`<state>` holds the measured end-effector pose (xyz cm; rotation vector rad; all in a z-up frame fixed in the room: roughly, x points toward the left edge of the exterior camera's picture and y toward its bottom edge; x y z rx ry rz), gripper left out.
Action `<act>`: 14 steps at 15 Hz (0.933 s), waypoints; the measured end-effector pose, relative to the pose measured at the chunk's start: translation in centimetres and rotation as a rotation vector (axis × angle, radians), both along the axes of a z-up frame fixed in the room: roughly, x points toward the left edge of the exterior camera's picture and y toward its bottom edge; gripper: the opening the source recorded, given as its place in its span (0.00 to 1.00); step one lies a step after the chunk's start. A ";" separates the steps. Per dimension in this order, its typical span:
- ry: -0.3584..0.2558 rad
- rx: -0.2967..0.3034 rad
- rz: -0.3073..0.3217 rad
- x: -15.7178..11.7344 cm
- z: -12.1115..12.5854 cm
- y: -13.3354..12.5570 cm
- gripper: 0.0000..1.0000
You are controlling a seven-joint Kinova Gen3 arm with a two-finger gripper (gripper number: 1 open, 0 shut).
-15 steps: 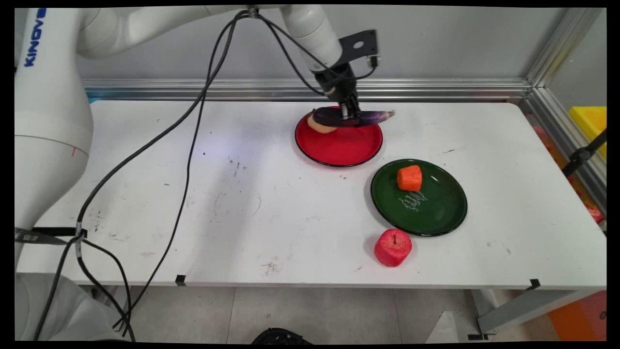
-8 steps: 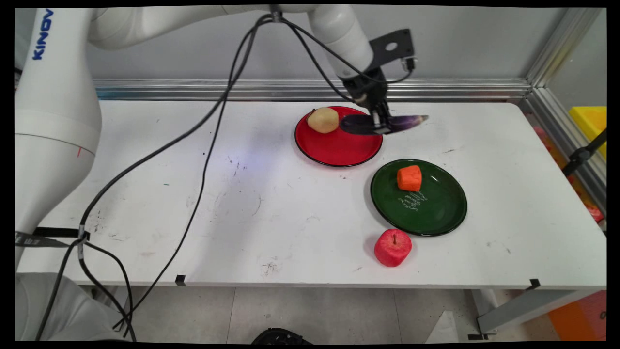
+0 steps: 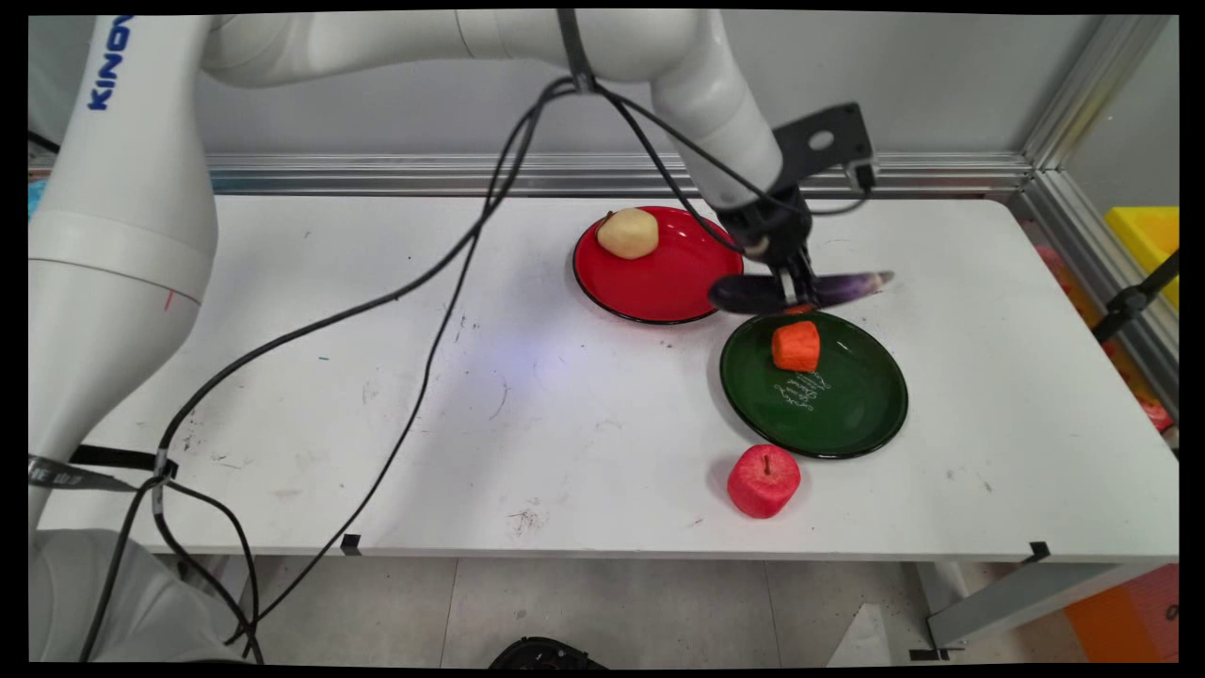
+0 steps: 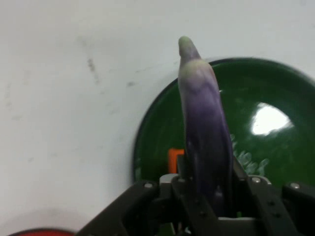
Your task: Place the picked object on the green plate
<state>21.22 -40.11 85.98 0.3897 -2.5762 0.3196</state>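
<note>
Moved: black two-finger gripper [image 3: 789, 285], from above the round red plate [image 3: 659, 282] to the far rim of the round green plate [image 3: 847, 414], clamped on one long purple eggplant [image 3: 800, 290] held level, clear of the table. Count:
- two plates
- one orange cube [image 3: 796, 346], partly hidden in hand view
- one pale potato [image 3: 628, 233]
- one red apple [image 3: 763, 480]

Bare white table [image 3: 471, 395] lies left.

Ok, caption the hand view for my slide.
Pincer grips a purple eggplant above a green plate.
</note>
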 end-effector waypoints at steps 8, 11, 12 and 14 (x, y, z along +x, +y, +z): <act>0.023 0.021 -0.007 -3.9 -3.1 2.7 0.00; 0.027 0.036 -0.003 -5.0 -4.7 3.5 0.00; 0.029 0.039 -0.001 -5.3 -5.2 3.6 0.00; 0.031 0.042 0.003 -5.8 -6.0 3.7 0.00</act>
